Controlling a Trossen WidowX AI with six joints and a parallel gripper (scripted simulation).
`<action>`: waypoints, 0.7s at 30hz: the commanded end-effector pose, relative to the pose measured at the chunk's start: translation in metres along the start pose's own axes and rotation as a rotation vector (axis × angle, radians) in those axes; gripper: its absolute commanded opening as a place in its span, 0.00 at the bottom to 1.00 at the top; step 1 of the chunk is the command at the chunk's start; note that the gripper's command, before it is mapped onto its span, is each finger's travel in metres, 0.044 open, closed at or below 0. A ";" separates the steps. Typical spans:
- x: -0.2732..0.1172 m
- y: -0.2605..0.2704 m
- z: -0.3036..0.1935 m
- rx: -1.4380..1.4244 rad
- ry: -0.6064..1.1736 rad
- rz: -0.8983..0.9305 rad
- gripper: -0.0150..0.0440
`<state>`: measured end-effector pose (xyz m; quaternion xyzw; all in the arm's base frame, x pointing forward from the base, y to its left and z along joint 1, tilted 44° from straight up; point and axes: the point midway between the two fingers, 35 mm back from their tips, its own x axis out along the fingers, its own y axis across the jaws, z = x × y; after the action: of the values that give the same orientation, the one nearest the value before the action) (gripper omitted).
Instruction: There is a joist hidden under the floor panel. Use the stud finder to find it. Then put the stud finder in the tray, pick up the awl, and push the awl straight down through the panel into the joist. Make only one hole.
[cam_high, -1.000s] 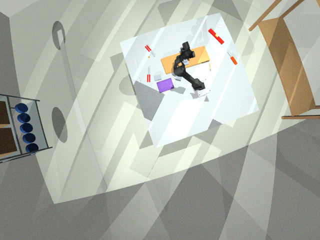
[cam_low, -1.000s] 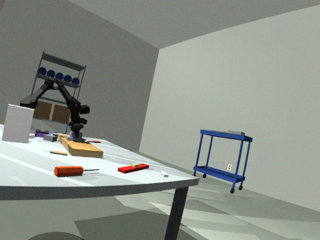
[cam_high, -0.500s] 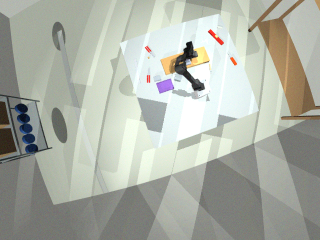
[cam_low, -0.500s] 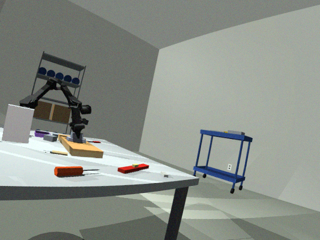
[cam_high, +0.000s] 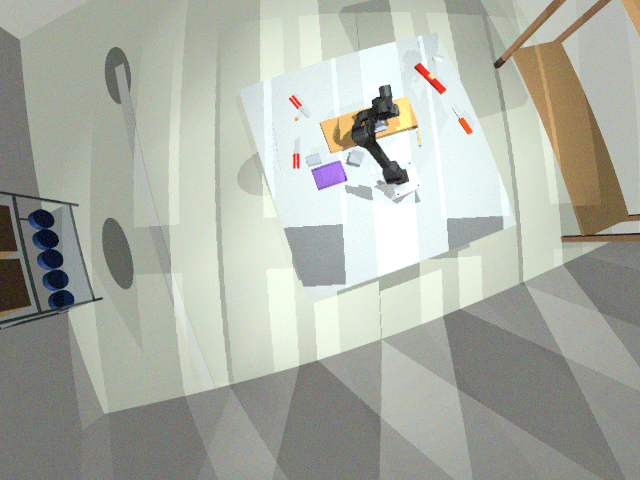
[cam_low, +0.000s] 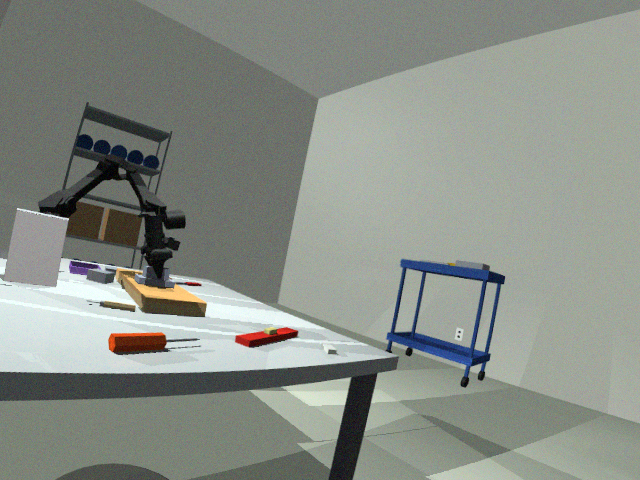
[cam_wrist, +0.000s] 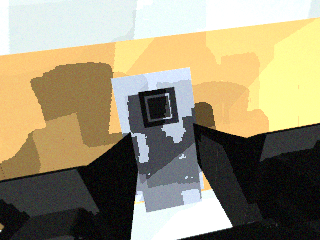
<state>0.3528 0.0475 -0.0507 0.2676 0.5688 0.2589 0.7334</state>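
Observation:
My gripper (cam_high: 381, 121) (cam_low: 157, 274) (cam_wrist: 160, 130) points down over the orange-yellow wooden panel (cam_high: 407, 111) (cam_low: 175, 300) (cam_wrist: 290, 65) and is shut on the grey-blue stud finder (cam_high: 381, 127) (cam_low: 164, 283) (cam_wrist: 167, 172). The stud finder appears to rest flat on the panel's top, around its middle. Its dark square display with a pale outline faces the wrist camera. The purple tray (cam_high: 330, 184) (cam_low: 84, 268) stands beyond the panel's far end in the exterior view. The awl (cam_high: 419, 138) (cam_low: 118, 305), with a tan handle, lies beside the panel's near end there. The joist is hidden.
A grey block (cam_high: 354, 157) (cam_low: 101, 275) and a pale block (cam_high: 313, 159) lie near the tray. An orange screwdriver (cam_high: 465, 125) (cam_low: 136, 343), a red level (cam_high: 437, 85) (cam_low: 253, 339) and a small white block (cam_high: 438, 58) (cam_low: 329, 349) lie past the awl. Two red-handled tools lie beyond the panel's other end.

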 end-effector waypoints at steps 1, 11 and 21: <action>0.000 -0.013 0.000 0.002 0.000 -0.003 0.25; 0.000 -0.033 0.000 0.002 0.000 -0.004 0.25; -0.001 -0.054 0.000 0.001 0.000 -0.005 0.25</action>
<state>0.3562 0.0161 -0.0798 0.2673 0.5684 0.2589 0.7338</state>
